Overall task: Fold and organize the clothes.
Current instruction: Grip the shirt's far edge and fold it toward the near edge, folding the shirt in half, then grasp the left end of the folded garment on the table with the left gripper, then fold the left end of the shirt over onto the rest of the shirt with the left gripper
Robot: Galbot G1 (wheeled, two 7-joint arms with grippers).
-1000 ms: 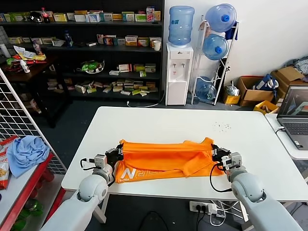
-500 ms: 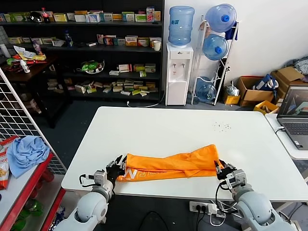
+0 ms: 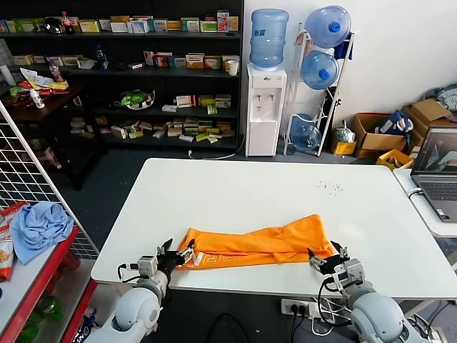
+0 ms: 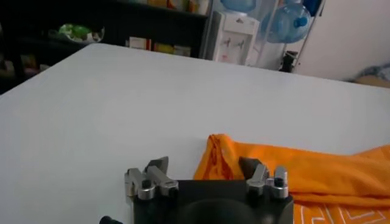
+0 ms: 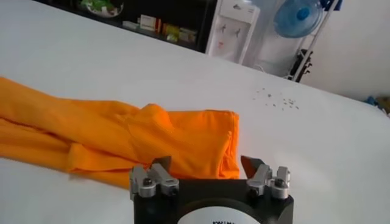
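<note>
The clothes are one orange T-shirt (image 3: 257, 244), lying as a long narrow folded band across the white table (image 3: 235, 189) near its front edge. White lettering shows at its left end. My left gripper (image 3: 177, 254) sits at that left end, open, holding nothing. In the left wrist view the T-shirt (image 4: 317, 176) has its end just ahead of the left gripper (image 4: 204, 165), between the spread fingers. My right gripper (image 3: 323, 259) is open at the right end. In the right wrist view the T-shirt (image 5: 152, 137) lies flat in front of the right gripper (image 5: 206, 164).
A laptop (image 3: 439, 171) stands on a side table to the right. A light blue cloth (image 3: 39, 225) lies on the red cart at the left, in front of a wire rack. Small specks (image 3: 328, 187) dot the table's far right. Shelves and a water dispenser (image 3: 265, 107) stand beyond.
Both grippers pulled the shirt's far edge toward the front, making a narrow band, then opened and let go. Both have drawn back slightly toward the table's front edge.
</note>
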